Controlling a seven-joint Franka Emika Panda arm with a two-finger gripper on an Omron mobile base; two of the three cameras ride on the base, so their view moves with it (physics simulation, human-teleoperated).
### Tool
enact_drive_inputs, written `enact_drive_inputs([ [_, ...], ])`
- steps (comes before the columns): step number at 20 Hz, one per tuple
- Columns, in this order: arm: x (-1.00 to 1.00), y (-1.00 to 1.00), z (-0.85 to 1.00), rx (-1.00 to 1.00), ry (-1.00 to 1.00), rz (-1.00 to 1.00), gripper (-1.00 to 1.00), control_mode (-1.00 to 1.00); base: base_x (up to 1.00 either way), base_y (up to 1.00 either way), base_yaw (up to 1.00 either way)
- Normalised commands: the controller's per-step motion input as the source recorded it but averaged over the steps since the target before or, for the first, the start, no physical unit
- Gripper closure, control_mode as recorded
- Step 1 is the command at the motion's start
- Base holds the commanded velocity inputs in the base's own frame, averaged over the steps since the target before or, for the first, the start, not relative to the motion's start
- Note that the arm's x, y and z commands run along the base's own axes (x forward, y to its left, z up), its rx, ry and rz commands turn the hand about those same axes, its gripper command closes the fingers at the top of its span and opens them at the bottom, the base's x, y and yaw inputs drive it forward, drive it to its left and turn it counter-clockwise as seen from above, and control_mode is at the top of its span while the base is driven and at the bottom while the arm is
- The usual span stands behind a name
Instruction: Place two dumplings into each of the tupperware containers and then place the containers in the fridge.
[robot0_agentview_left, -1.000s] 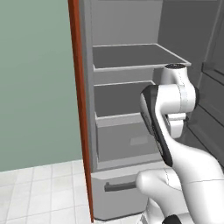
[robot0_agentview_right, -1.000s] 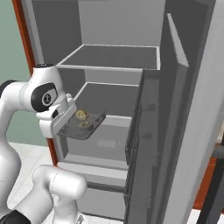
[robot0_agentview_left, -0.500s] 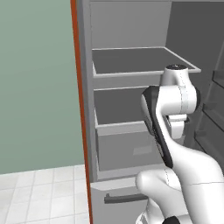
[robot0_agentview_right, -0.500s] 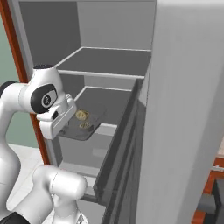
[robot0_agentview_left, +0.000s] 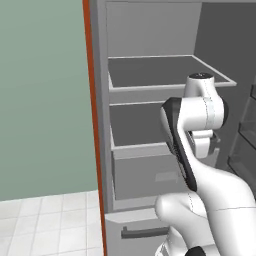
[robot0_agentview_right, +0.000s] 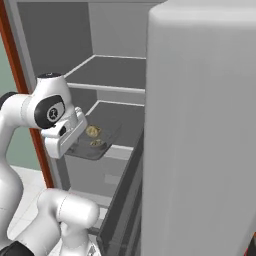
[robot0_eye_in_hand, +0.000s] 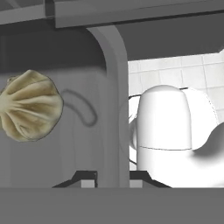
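Two dumplings (robot0_agentview_right: 93, 136) are sitting in the tupperware container (robot0_agentview_right: 98, 148) that I am holding, left of centre in the right base view, just in front of the lower fridge shelf (robot0_agentview_right: 124, 120). My claw (robot0_eye_in_hand: 112, 178) is pinched nearly shut on the container's raised wall, the finger tips (robot0_eye_in_hand: 85, 178) standing one on each side of it at the bottom centre of the hand view. One dumpling is lying at the left of that view, resting on the container floor. I am hovering the container in front of the lower shelf of the fridge (robot0_agentview_left: 150, 30), with the upper shelf (robot0_agentview_left: 165, 70) above it. At the bottom of the left base view, the pull-out drawer (robot0_agentview_left: 135, 227) is showing its dark handle. Filling the right half of the right base view, the open fridge door (robot0_agentview_right: 200, 130) is standing close beside me.
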Motion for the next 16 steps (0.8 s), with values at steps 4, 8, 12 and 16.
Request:
enact_drive_inputs([
  [4, 0.00, 0.00, 0.00, 0.00, 0.00, 0.00, 1.00, 1.00, 0.35, 0.00, -0.16],
  [8, 0.00, 0.00, 0.00, 0.00, 0.00, 0.00, 1.00, 1.00, 0.20, 0.00, -0.25],
  [12, 0.00, 0.00, 0.00, 0.00, 0.00, 0.00, 1.00, 1.00, 0.25, 0.00, -0.18],
  [16, 0.48, -0.22, -0.41, 0.00, -0.02, 0.00, 1.00, -1.00, 0.00, 0.00, 0.00],
])
